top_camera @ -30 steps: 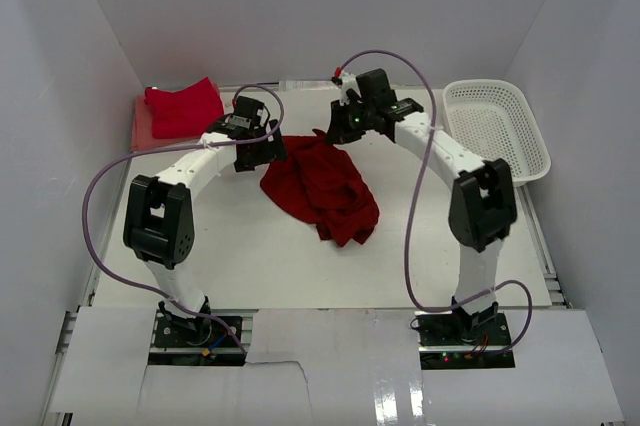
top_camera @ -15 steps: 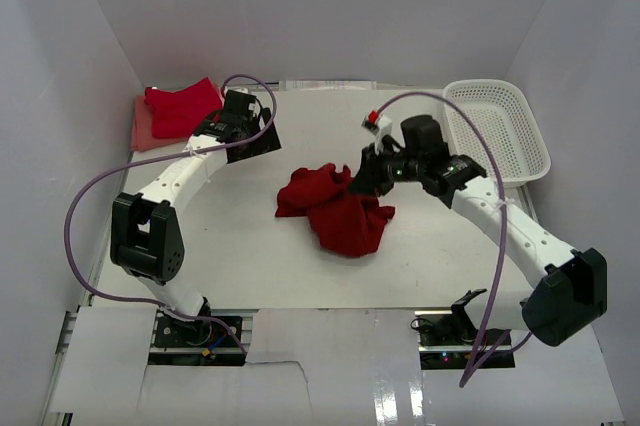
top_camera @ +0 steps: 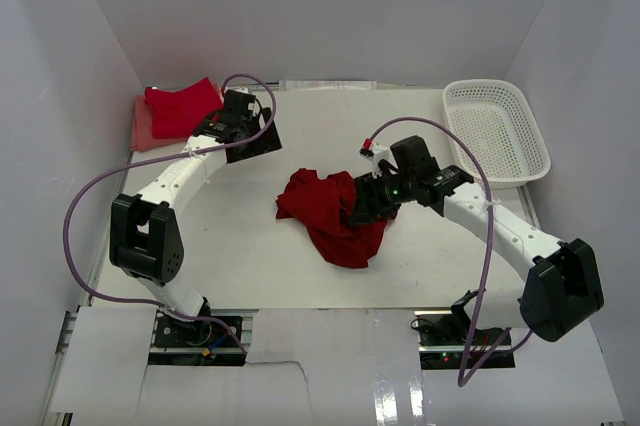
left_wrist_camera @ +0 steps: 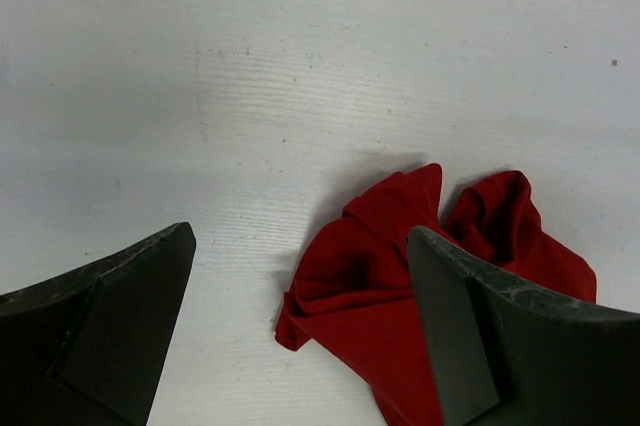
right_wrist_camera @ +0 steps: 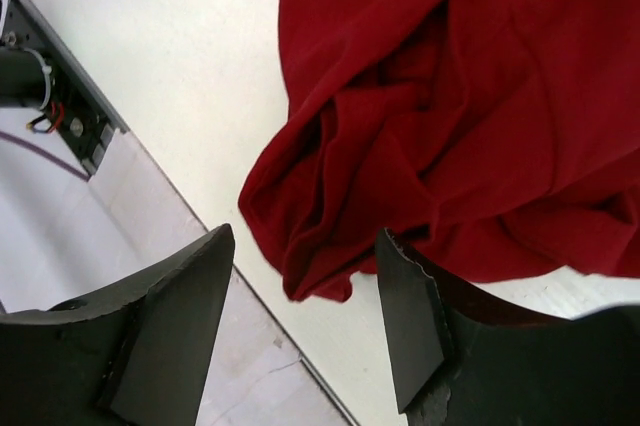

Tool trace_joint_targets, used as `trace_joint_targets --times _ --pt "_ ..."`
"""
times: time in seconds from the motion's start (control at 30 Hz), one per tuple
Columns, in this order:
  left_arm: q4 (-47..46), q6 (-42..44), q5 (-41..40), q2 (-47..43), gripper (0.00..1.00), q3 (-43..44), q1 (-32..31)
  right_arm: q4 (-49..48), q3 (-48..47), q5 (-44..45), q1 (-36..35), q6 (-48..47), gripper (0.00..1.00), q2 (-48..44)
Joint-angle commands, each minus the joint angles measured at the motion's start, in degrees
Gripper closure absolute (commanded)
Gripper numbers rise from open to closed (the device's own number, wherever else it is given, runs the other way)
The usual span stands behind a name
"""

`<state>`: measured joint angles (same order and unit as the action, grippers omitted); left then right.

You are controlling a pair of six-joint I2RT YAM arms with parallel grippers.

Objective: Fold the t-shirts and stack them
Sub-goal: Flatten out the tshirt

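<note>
basket (top_camera: 497, 132): white, far right | table (top_camera: 230, 238): white | pink sheet (top_camera: 141, 131): far left, possibly cloth

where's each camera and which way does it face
Top external: above and behind the bases, looking down on table, left arm, right arm, red t-shirt, white basket.
Left wrist: on the left arm, facing the table past its open left tool.
Right wrist: on the right arm, close above the red t-shirt, right tool open.
Shared: all three show the red t-shirt.

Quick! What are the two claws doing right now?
Left gripper: open, holding nothing.
Right gripper: open, over the shirt, not gripping it.
</note>
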<state>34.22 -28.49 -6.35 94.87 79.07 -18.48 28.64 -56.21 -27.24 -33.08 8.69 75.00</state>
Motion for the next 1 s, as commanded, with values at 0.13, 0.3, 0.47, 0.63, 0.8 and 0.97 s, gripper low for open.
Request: trace_joint_targets --times 0.13,0.3,0.47,0.63,0.8,0.97 --pt "-2.3 1.2 4.2 -0.9 0.02 -2.3 0.0 -6.1 -1.7 1.5 -0.2 1.8 0.36 6.8" --pt "-2.6 1.7 4.2 -1.7 0.02 -2.7 0.0 -6.4 -2.9 2.3 -1.1 1.6 0.36 11.4" --pt "-2.8 1.9 4.9 -2.0 0.02 -2.9 -0.1 -5.4 -4.8 4.7 -2.0 0.5 0.67 13.8" --pt "-2.8 1.9 5.2 -2.3 0.02 -3.0 0.0 -5.9 -7.1 4.1 -2.2 0.3 0.92 16.0" --pt "-3.0 1.9 4.8 -2.4 0.02 -3.0 0.0 -7.0 -22.4 -5.2 -2.3 2.6 0.92 21.0" --pt "-3.0 1.7 2.4 -3.6 0.02 -3.6 0.0 -6.7 -41.4 -16.9 -2.9 4.8 0.92 24.7"
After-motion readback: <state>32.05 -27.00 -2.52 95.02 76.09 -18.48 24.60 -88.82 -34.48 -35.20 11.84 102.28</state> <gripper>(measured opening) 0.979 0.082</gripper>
